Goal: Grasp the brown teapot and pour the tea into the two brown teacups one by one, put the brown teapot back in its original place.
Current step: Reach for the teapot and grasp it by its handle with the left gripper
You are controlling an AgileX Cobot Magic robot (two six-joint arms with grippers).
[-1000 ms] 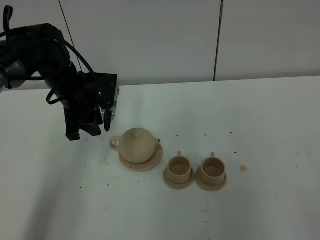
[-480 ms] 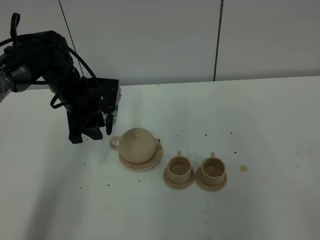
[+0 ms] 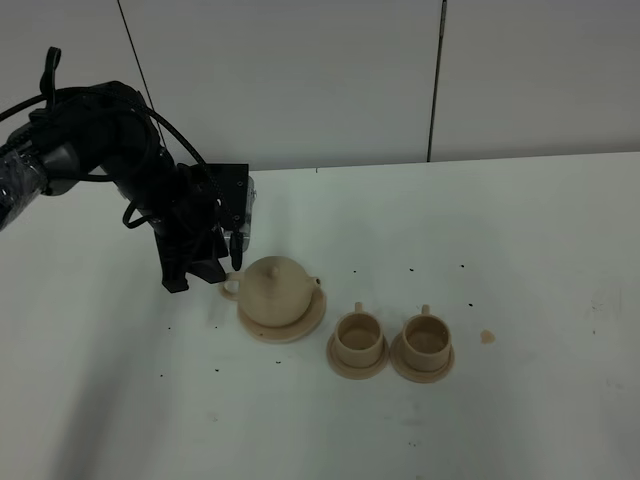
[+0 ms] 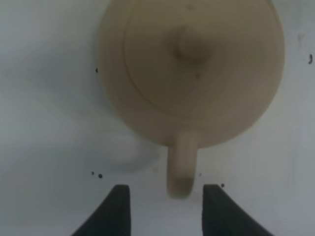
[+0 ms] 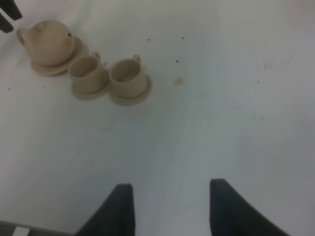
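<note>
The brown teapot (image 3: 277, 289) stands upright on its original place, a wide tan saucer (image 3: 300, 326), left of centre on the white table. Its loop handle (image 3: 231, 287) points left. My left gripper (image 3: 198, 278) is open just left of that handle, low over the table. In the left wrist view the handle (image 4: 181, 167) pokes toward the gap between the two dark fingertips (image 4: 118, 201) without touching them. The two brown teacups (image 3: 358, 337) (image 3: 427, 339) sit on their small saucers to the right of the teapot. My right gripper (image 5: 170, 196) is open, high over bare table, holding nothing.
A small tan stain (image 3: 487, 337) lies right of the cups, and dark specks dot the white table (image 3: 520, 250). A white panelled wall (image 3: 330, 80) runs behind the table's back edge. The right arm does not show in the exterior view.
My left arm has moved right and down, bringing its open gripper from well left of the teapot up to the handle. The teapot and the cups have not moved.
</note>
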